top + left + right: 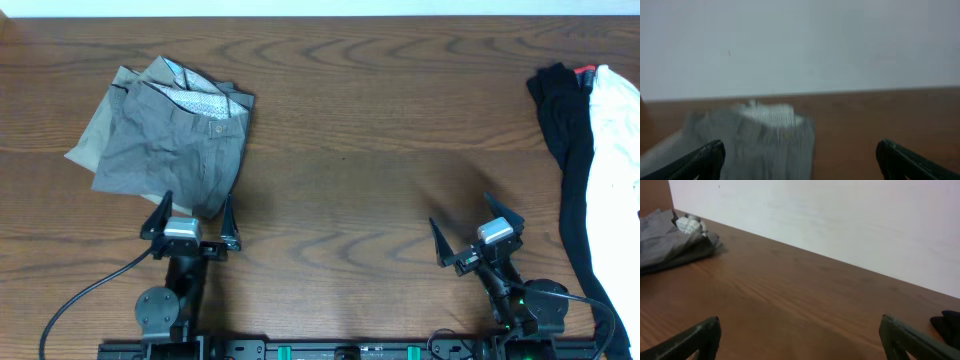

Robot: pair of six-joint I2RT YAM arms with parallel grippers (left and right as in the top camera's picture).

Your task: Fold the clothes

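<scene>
1. The mid-grey cloth shorts (175, 140) are lying loosely folded at the far left of the brown wooden table (380, 120). The waistband button and pale patterned lining are facing up.
2. The khaki-beige cloth shorts (92, 140) are lying beneath them and showing along the left side.
3. I am seeing the left gripper (197, 205) at the near hem of the grey shorts. Its fingers are spreading wide and holding nothing (I cannot tell from overhead whether the tips are touching cloth).
4. The left wrist view is coming through blurred. In it the grey shorts are lying ahead, between the two dark fingers (700, 160).
5. The right gripper (460, 212) is hanging over bare wood at the near right, well apart from both shorts. Its fingers (690, 340) are likewise standing wide and empty.
6. A black cloth garment (560, 150) and a white cloth garment (615, 150) are lying side by side, touching, at the table's right edge.
</scene>
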